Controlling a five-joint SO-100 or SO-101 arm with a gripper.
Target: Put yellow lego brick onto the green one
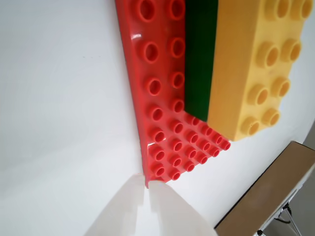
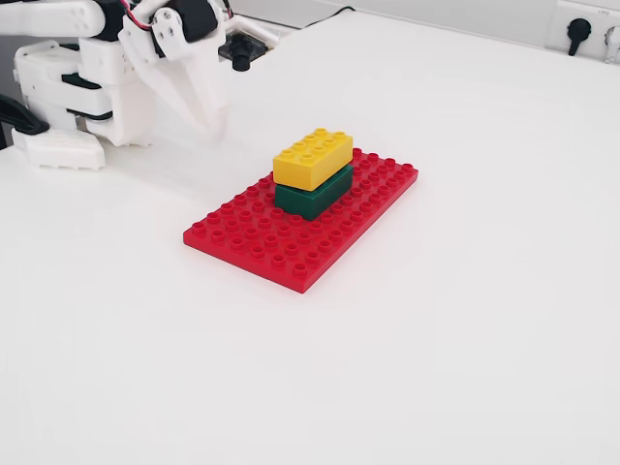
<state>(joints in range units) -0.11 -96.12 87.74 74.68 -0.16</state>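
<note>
The yellow lego brick (image 2: 312,155) sits stacked squarely on the dark green brick (image 2: 315,200), which stands on a flat red studded baseplate (image 2: 291,257). In the wrist view the yellow brick (image 1: 246,64) lies over the green one (image 1: 201,54), with the baseplate (image 1: 157,88) beside them. My white gripper (image 2: 213,121) hangs above the table to the upper left of the stack, apart from it and slightly blurred. In the wrist view its fingers (image 1: 146,196) meet with only a thin seam between them and hold nothing.
The arm's white base (image 2: 58,107) stands at the far left. A black cable plug (image 2: 239,53) lies behind it, and a wall socket (image 2: 579,29) is at the top right. The table edge and a brown board (image 1: 275,191) show at the wrist view's lower right.
</note>
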